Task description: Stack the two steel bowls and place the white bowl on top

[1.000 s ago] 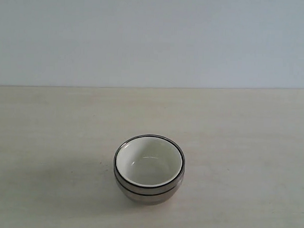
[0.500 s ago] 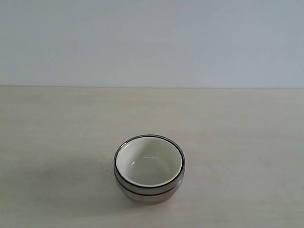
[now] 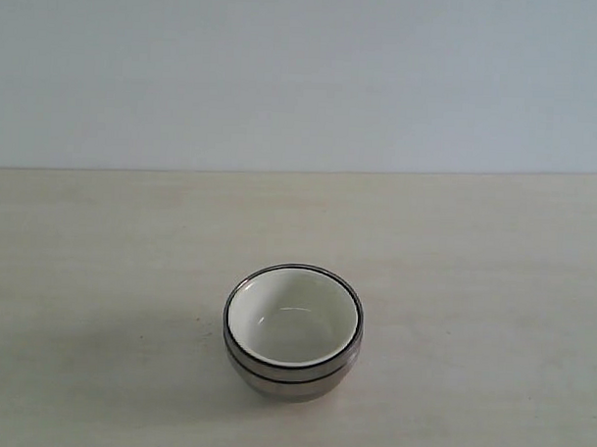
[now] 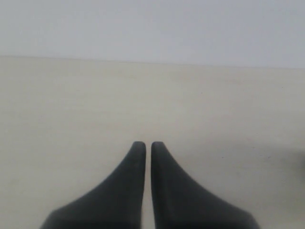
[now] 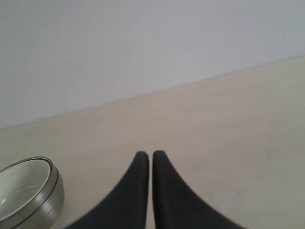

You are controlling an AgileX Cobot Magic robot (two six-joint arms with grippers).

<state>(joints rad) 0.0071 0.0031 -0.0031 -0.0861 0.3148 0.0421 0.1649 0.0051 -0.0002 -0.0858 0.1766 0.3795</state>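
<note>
The left gripper (image 4: 144, 145) is clenched, its two dark fingers all but touching, holding nothing above bare table (image 3: 491, 319). The right gripper (image 5: 146, 155) is clenched and empty too, hanging well apart from the stack. The white bowl (image 3: 293, 321) sits nested in the steel bowls (image 3: 293, 383), near the table's front middle. The bowls have not shifted since the earlier frames; the stack stands in the same spot. Open tabletop spreads on every side of the stack, back to the far edge along the wall (image 3: 304, 77).
</note>
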